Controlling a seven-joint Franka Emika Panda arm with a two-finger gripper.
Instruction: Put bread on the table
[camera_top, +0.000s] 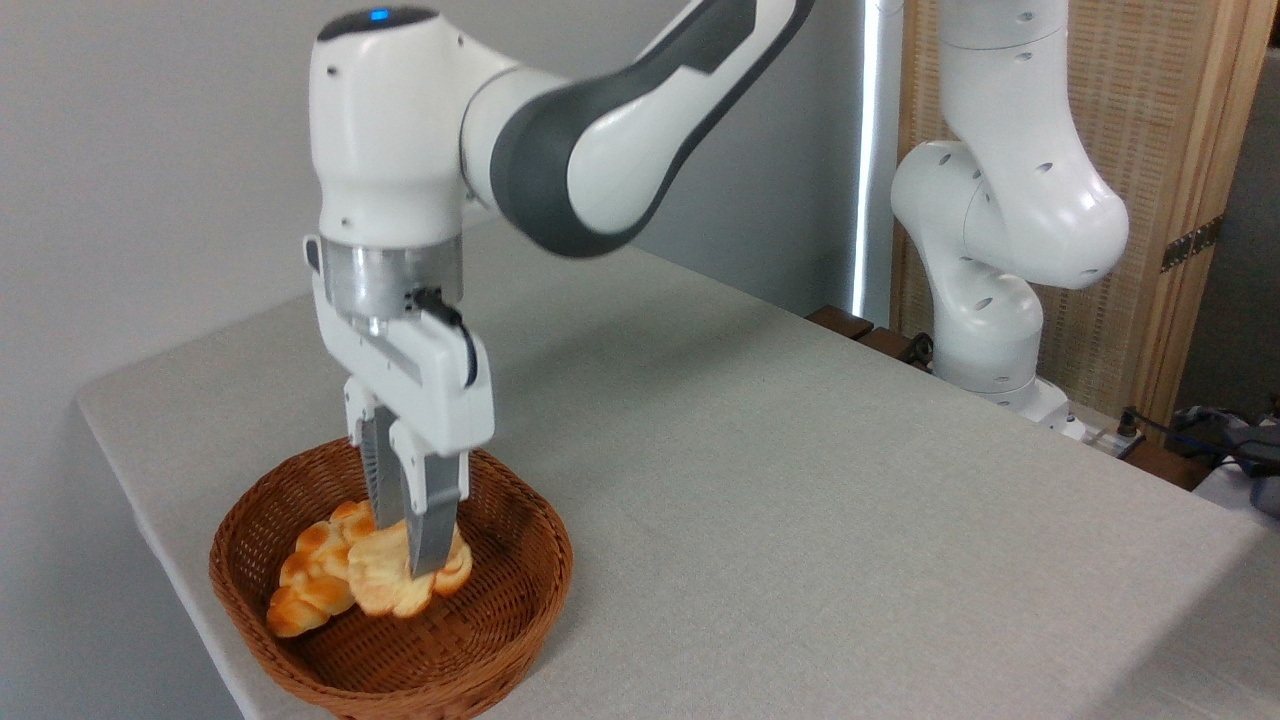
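Note:
The bread (385, 580), a small pale yellow bun, lies inside a brown wicker basket (500, 600) at the near left of the grey cloth table (800, 480). My gripper (405, 545) reaches straight down into the basket, its two fingers (430, 530) set on either side of the bun and pressed against it. The fingers look shut on the bun, which rests low in the basket. The front finger hides part of the bun's top.
An orange-brown braided loaf (305, 580) lies in the basket, touching the bun's left side. A second white robot arm (1000, 250) stands at the table's far right edge, with cables (1200, 430) beside it. A wooden screen (1150, 150) is behind it.

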